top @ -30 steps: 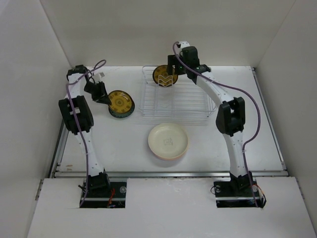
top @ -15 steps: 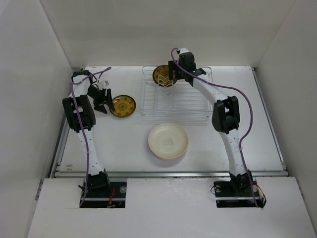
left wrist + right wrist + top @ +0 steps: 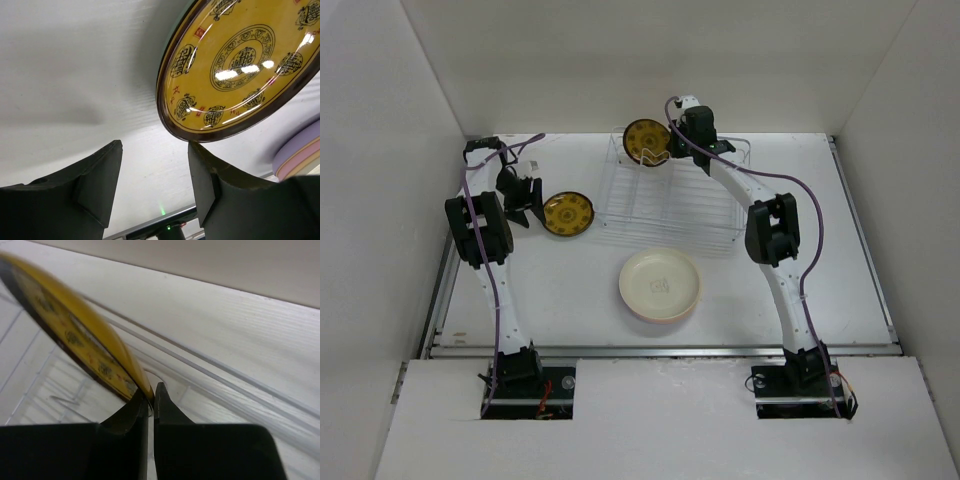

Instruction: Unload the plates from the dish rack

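Firstly, the white table (image 3: 820, 260) carries everything, and on its far half stands the dish rack (image 3: 670, 205), a basket of thin silvery wire with raised sides. Nearer to the arm bases, just in front of the rack, lies a stack of larger plates (image 3: 660, 285) with a cream one on top; the left wrist view shows pink and lavender rims under it. To the left of the rack, a dark-rimmed yellow patterned plate (image 3: 568, 213) lies flat on the table, face up. A second patterned plate (image 3: 647, 142) of the same kind is above the far left corner of the rack, standing on edge with its face toward the camera. The right gripper (image 3: 670, 140) is pinched onto the rim of this plate, and in the right wrist view its two fingers (image 3: 165, 410) are closed tightly on the yellow edge, with the rack wires below. The left gripper (image 3: 525, 200) is just left of the flat plate, its jaws spread apart and holding nothing; the plate is beyond its fingertips, not between them.
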Action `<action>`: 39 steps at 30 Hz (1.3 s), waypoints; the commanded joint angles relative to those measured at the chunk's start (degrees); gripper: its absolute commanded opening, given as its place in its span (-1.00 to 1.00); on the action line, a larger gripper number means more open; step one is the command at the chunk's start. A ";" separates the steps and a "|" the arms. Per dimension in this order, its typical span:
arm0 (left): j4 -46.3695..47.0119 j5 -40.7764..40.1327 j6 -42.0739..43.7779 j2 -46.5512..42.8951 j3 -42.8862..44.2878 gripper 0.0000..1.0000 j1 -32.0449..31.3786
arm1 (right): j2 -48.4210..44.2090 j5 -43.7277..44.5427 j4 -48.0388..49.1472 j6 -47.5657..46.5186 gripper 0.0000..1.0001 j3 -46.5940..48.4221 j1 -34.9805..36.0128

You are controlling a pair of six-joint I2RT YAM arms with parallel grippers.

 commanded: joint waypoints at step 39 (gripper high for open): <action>10.81 17.89 3.46 -24.64 0.88 0.34 -8.40 | -18.30 -33.77 -3.89 -0.84 -1.00 -7.89 5.43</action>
